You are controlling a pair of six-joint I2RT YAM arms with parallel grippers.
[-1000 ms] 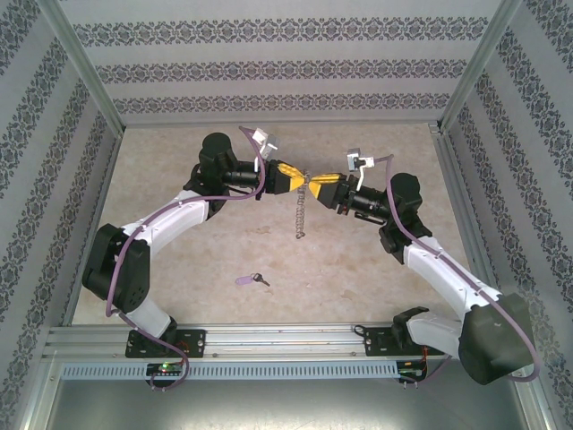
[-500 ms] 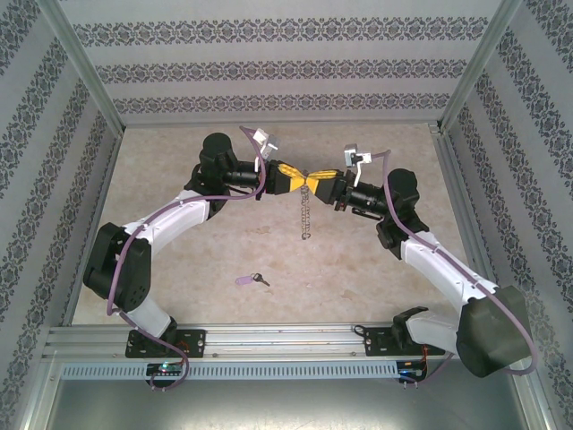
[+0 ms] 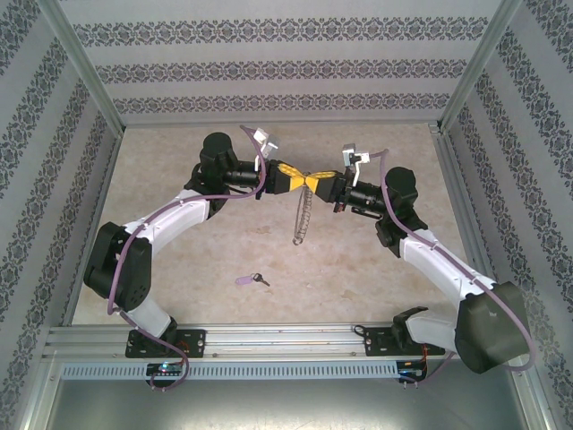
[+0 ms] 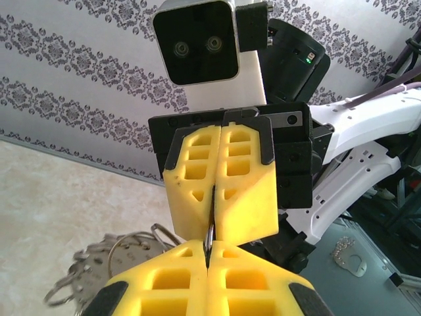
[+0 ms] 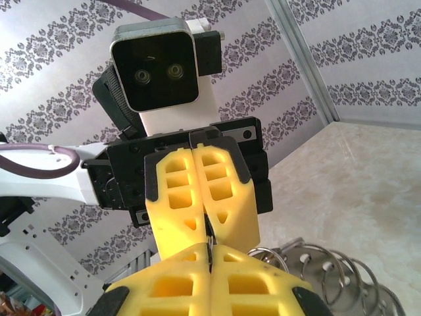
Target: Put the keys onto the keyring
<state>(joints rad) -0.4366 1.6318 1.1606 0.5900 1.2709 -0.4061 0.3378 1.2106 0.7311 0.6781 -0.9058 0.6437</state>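
Overhead view. Your left gripper (image 3: 303, 178) and right gripper (image 3: 316, 181) meet tip to tip above the middle of the table (image 3: 385, 269). Each has its yellow fingers pressed together on the top of the keyring (image 3: 302, 217). The keyring hangs straight down from that shared pinch, clear of the table, and you see it nearly edge-on as a thin beaded line.

Wrist views. Each camera looks across its own closed fingers at the other gripper's closed pair. In the left wrist view a dark sliver of metal runs from one seam into the other. This suggests that both grippers clamp the same short stretch of wire. The rest of the hoop hangs below and to one side, and shows as silvery loops.

Why it is held this way, as a judgement: two grips set close together on one stretch of the ring let you pull or twist it to open a gap for threading. Holding it in the air leaves the lower part free to take a key.

The key (image 3: 252, 280) has a lilac head. It lies flat on the table toward the arm bases, well apart from the ring, and neither gripper touches it. Threading has not yet begun. One gripper will have to let go to fetch the key, so the ring may swing or slip when that happens.
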